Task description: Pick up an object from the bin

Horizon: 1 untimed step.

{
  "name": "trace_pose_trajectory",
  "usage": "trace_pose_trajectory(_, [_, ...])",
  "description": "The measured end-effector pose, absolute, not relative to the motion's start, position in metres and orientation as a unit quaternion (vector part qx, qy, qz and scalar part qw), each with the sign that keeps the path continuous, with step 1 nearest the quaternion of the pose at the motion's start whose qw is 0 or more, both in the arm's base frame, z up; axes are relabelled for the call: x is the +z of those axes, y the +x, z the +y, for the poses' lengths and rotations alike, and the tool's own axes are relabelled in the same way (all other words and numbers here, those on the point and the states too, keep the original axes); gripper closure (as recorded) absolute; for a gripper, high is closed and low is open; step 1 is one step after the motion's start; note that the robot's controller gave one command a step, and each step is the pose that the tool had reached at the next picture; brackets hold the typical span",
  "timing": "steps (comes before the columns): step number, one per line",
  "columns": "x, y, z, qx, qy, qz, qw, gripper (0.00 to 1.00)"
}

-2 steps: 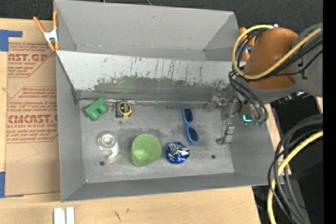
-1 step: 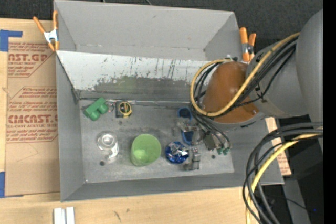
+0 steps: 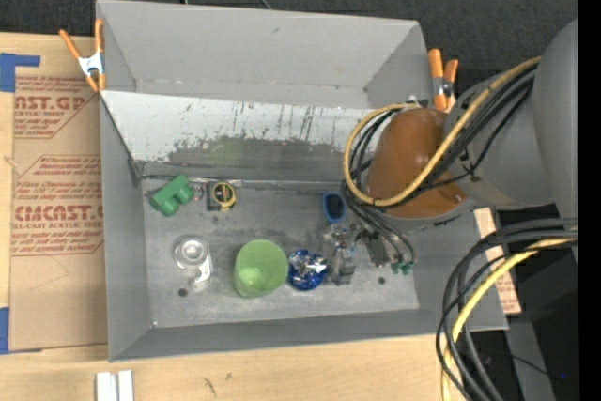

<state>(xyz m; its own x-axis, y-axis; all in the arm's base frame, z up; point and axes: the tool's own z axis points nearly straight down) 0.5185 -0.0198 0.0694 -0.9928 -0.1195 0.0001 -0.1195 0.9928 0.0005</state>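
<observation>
The arm comes in from the right of the frame. Its orange cover point(image 3: 410, 166), looped by yellow and black cables point(image 3: 360, 146), sits over the right side of the grey bin point(image 3: 254, 52). Below and left of the cover, the gripper point(image 3: 345, 256) hangs low over the bin floor, right of centre in the frame and a little below its middle. It shows as a dark cluster of small metal parts, and I cannot tell whether it is open or closed, or whether anything is caught in it.

The thing nearest to it is a small blue and white object point(image 3: 305, 270), crumpled and shiny. It lies on the floor just left of the gripper, close enough that the two may touch, though that is unclear. A small blue piece point(image 3: 332, 206) lies just above the gripper, near the foot of the back wall and close under the looped cables.

Left of the blue and white object, touching it or nearly so, sits a round green cup point(image 3: 260, 268). Further left, apart from the cup, is a clear plastic piece point(image 3: 192, 256) with a round top.

Along the foot of the back wall, in the left part of the bin, lies a green block point(image 3: 171, 195). Just to its right is a small yellow and black ring point(image 3: 223, 194). Both are well apart from the gripper.
</observation>
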Motion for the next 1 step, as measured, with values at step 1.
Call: trace_pose_trajectory(1, [0.1526, 0.5068, 0.0231, -0.001, 0.060, -0.998, -0.004, 1.00])
